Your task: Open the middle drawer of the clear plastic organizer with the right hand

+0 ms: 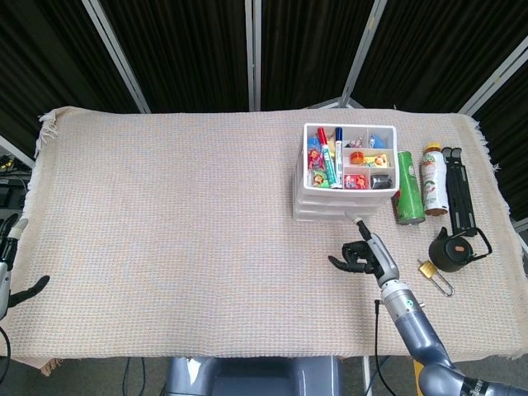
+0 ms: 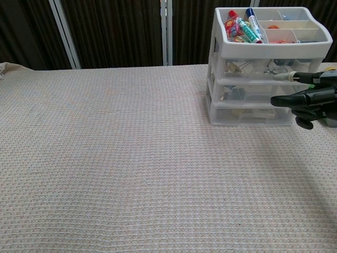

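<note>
The clear plastic organizer (image 1: 345,186) (image 2: 263,66) stands on the right half of the table, its three drawers all pushed in and its top tray full of markers and small items. The middle drawer (image 2: 255,92) shows its front in the chest view. My right hand (image 1: 364,252) (image 2: 308,97) hovers just in front of the organizer's front right corner, fingers apart, holding nothing; one finger points toward the drawer fronts. My left hand (image 1: 8,272) sits at the table's left edge, fingers apart and holding nothing.
Right of the organizer lie a green can (image 1: 408,199), a yellow-capped bottle (image 1: 434,180) and a black folded stand (image 1: 456,188). A black round object (image 1: 451,250) and a brass padlock (image 1: 431,271) lie near the right front. A woven cloth (image 1: 181,223) covers the table.
</note>
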`<state>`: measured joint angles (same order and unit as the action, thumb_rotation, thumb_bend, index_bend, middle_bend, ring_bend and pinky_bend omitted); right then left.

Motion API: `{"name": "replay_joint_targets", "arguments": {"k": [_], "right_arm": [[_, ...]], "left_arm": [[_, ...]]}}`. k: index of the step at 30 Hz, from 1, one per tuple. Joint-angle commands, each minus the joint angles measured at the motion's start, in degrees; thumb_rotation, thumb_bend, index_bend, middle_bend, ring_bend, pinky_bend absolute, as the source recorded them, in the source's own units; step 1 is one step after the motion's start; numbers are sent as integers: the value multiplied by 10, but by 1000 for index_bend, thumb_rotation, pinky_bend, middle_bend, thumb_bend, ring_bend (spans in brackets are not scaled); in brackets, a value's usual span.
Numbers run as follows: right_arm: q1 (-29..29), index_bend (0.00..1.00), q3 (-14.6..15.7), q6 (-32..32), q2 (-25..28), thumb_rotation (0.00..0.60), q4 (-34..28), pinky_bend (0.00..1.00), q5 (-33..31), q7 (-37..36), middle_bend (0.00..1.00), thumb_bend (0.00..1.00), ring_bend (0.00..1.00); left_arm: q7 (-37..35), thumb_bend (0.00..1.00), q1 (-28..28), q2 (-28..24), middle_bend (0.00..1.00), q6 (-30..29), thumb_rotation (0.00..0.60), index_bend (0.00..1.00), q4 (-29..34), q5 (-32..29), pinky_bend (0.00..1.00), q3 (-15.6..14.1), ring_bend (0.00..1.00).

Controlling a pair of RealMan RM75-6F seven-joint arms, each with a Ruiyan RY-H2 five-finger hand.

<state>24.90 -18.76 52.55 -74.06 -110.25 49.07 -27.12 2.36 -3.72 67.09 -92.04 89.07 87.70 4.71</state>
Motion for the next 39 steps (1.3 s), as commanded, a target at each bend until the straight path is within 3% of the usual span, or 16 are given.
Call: {"name": "replay_joint_targets", "arguments": {"k": [1,8,17,25,39], "right_arm": [[5,77,-7,3,-10,600,8,766,-5,-4,819,165,843],[13,82,-18,22,-52,600,32,766,-14,-6,819,166,842],[23,152,-23,14,-73,600,50,766,-33,3,819,169,842],[31,154,-32,22,-97,600,73,765,-46,13,816,171,840],[33,152,-48,25,-104,600,85,765,-69,27,816,171,839]], "left_arm": [[2,156,-1,1,0,1,600,0,-1,0,0,0,0],[19,159,0,7,0,-8,600,0,-3,3,0,2,0],[38,160,5,9,0,-24,600,0,2,16,0,1,0],[36,160,6,5,0,-23,600,0,6,17,0,-1,0],[41,161,6,3,0,-20,600,0,10,18,0,-2,0]]}}
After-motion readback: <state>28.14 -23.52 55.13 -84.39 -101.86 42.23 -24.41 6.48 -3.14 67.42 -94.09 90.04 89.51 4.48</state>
